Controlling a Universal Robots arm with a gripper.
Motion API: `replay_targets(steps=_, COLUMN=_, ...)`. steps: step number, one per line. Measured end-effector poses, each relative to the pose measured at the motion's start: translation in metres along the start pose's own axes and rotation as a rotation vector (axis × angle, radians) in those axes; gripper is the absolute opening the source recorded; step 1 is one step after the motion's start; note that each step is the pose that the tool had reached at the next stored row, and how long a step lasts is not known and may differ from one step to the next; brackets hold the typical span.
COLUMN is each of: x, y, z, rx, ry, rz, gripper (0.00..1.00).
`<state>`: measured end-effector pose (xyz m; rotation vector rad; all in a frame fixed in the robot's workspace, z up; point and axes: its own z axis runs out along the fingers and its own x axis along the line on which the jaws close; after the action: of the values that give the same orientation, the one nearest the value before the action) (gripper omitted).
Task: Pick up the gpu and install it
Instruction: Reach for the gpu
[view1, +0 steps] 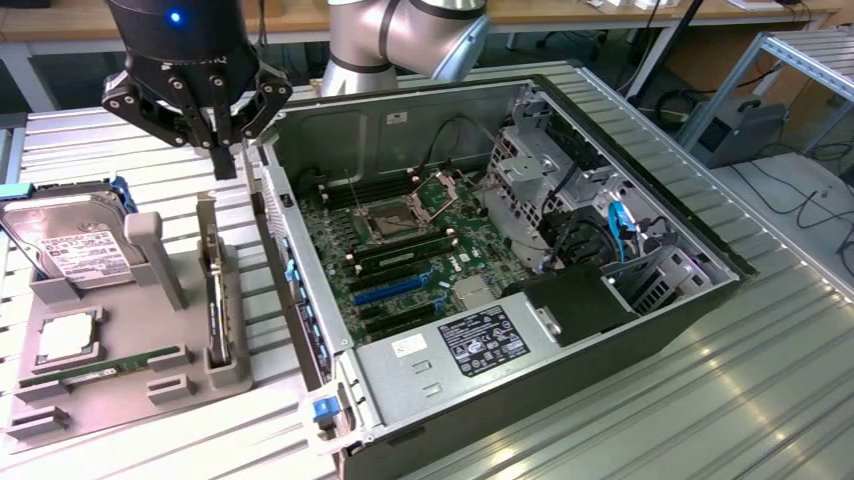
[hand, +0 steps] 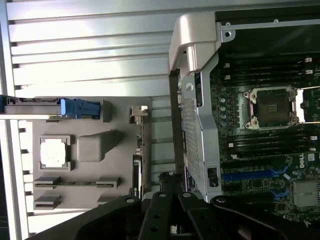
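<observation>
One arm (view1: 400, 40) carries one gripper (view1: 222, 160), a black, angular metal claw whose fingers are pressed together on nothing. It hangs over the gap between the grey holder (view1: 120, 410) and the open computer case (view1: 627, 340), just above the far end of the one gpu (view1: 211, 290). The gpu is a thin, flat, rectangular card that stands on its long edge in a slot along the side of the holder nearest the case. It shows a dark face with a narrow green rim, and in the wrist view (hand: 136, 170) it has pale metal at one end. The holder is a matte grey moulded block with ridges and pockets. It also bears one hard drive (view1: 74, 250), silver with a white label and leaning against a grey post, one square, shiny processor chip (view1: 64, 340) lying flat, and one slim green memory stick (view1: 107, 363) lying in clips. The case is a dark box with pale sheet-metal walls. Inside it lies one green motherboard (view1: 400, 260) with one square, metal-framed processor socket (view1: 400, 213) and one blue slot (view1: 391, 289). Everything rests on a ribbed, silvery metal table (view1: 694, 400).
</observation>
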<state>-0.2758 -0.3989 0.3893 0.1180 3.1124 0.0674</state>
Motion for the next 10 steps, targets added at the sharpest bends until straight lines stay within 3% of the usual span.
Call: replay_targets(steps=10, x=0.0074, y=-0.0006, z=0.0, rx=0.0, ry=0.0, rz=0.0, gripper=0.11)
